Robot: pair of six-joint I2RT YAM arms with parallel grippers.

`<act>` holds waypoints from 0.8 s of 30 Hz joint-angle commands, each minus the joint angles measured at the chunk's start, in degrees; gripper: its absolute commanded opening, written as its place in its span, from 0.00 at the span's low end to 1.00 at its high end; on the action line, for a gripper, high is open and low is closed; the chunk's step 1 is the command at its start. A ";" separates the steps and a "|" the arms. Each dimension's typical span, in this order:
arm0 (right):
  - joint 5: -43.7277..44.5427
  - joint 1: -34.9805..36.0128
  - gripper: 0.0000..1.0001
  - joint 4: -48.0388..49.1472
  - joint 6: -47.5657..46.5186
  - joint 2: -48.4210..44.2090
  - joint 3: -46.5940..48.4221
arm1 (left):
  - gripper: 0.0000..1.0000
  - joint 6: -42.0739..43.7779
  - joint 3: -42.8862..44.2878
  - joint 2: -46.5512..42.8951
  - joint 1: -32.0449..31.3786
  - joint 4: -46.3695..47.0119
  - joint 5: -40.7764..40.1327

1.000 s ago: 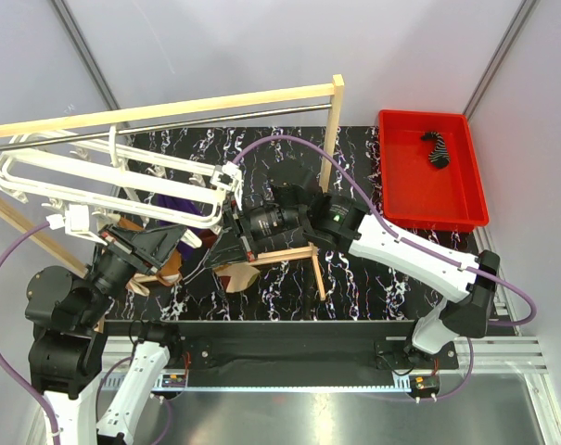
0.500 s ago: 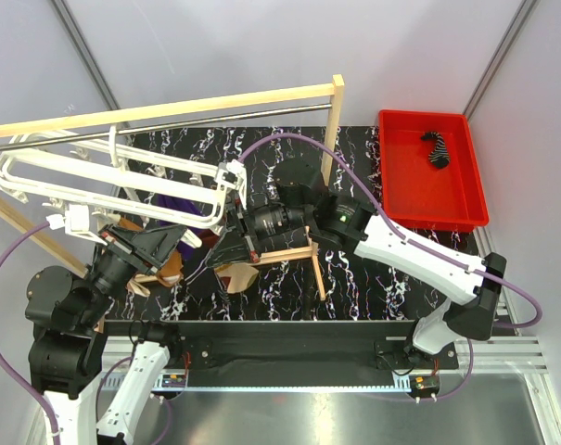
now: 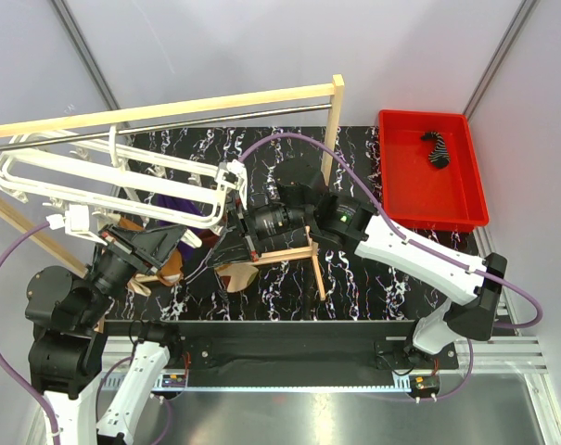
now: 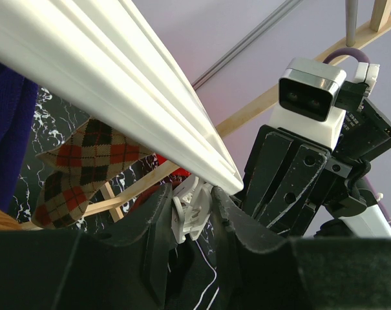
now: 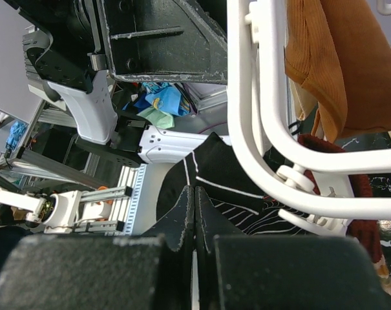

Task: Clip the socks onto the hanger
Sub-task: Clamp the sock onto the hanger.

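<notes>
My left pincer (image 4: 192,208) is pinching a small white clip (image 4: 186,218) that dangles straight beyond its tips, under the corner of the hanger (image 4: 117,84), whose white rail runs across just above my fingers. I can't make out from here whether that squeeze has spread the clip's mouth. My right pincer (image 5: 194,210) is pressed together on the black striped sock (image 5: 211,171), and the fabric bunches out just past its tips. The hanger's bars curve by close on one side of it and an orange sock (image 5: 331,58) hangs beyond them. The two pincers face each other across the clip, near together, so the first risk I see is my right fingers knocking my left ones, or the rail, as I bring the sock in. The hanger looks free to swing, and a nudge could pull the clip out of my left grip and let it snap shut with nothing in it. My hold on the clip seems to be on its rounded body, so pressing harder might squirt it sideways. The sock's edge sits very close to my right tips, so the clip might bite my finger instead of the cloth, or catch only a thin fold. If I let go of a fold like that, the sock would probably drop to the table below my pincers.
</notes>
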 commanded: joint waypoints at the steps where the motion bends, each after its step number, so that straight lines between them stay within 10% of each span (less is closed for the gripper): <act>1: 0.08 0.63 0.00 1.83 -1.07 -0.05 2.20 | 0.00 0.48 1.28 -0.52 -0.36 -2.37 2.63; 24: 0.43 0.54 0.00 -0.02 -2.65 3.12 6.33 | 0.00 0.22 1.55 -0.61 -0.27 -2.46 2.99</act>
